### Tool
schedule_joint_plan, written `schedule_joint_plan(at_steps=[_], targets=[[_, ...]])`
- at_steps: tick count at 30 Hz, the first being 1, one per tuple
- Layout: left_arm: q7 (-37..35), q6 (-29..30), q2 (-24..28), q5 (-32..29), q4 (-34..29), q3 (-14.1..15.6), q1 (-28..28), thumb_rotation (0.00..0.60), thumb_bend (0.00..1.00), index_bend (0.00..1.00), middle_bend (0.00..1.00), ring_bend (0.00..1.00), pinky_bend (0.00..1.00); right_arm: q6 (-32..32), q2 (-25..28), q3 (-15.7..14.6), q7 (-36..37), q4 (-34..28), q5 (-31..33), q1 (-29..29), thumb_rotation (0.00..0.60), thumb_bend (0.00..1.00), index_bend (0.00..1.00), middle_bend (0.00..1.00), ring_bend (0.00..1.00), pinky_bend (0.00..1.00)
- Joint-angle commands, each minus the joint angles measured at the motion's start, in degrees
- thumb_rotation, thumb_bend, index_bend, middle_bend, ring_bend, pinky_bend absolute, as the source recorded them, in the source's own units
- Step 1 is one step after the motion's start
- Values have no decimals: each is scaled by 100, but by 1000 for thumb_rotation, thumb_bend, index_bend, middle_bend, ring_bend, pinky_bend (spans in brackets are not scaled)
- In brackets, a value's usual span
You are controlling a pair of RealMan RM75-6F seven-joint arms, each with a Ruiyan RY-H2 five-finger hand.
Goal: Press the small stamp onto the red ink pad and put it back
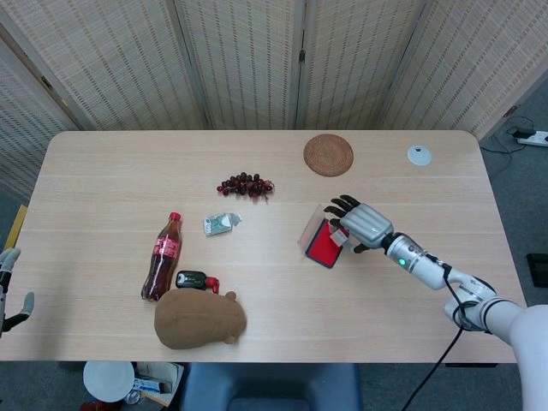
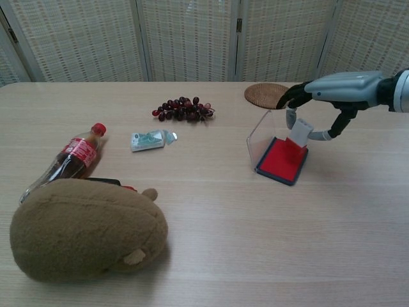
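The red ink pad (image 1: 323, 249) (image 2: 280, 159) lies open on the table with its clear lid (image 2: 261, 130) standing up on its left side. My right hand (image 1: 360, 224) (image 2: 332, 91) hovers over the pad's right edge and pinches the small white stamp (image 2: 299, 132) (image 1: 336, 231), which hangs tilted just above the red surface. My left hand (image 1: 8, 291) shows only at the left frame edge of the head view, higher than the table top, fingers apart and holding nothing.
A cola bottle (image 1: 162, 257) lies left of centre beside a brown plush toy (image 1: 199, 318) and a small black and red device (image 1: 196, 280). A crumpled wrapper (image 1: 221, 223), grapes (image 1: 246, 184), a woven coaster (image 1: 328, 154) and a white disc (image 1: 419, 155) sit farther back.
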Motion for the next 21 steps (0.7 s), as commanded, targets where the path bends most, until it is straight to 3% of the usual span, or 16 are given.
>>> schedule_joint_plan(at_steps=[1, 10, 21], targets=[[76, -12, -23, -25, -7, -3, -12, 600, 427, 0, 0, 0, 0, 134, 294, -49, -160, -349, 23, -156, 600, 408, 568, 125, 0, 0], [325, 12, -80, -19, -60, 11, -32, 600, 427, 0, 0, 0, 0, 308, 614, -242, -347, -668, 45, -553, 600, 408, 568, 125, 0, 0], [349, 125, -57, 76, -138, 45, 7, 600, 427, 0, 0, 0, 0, 218, 216, -367, -230, -174, 19, -831, 600, 404, 568, 124, 0, 0]])
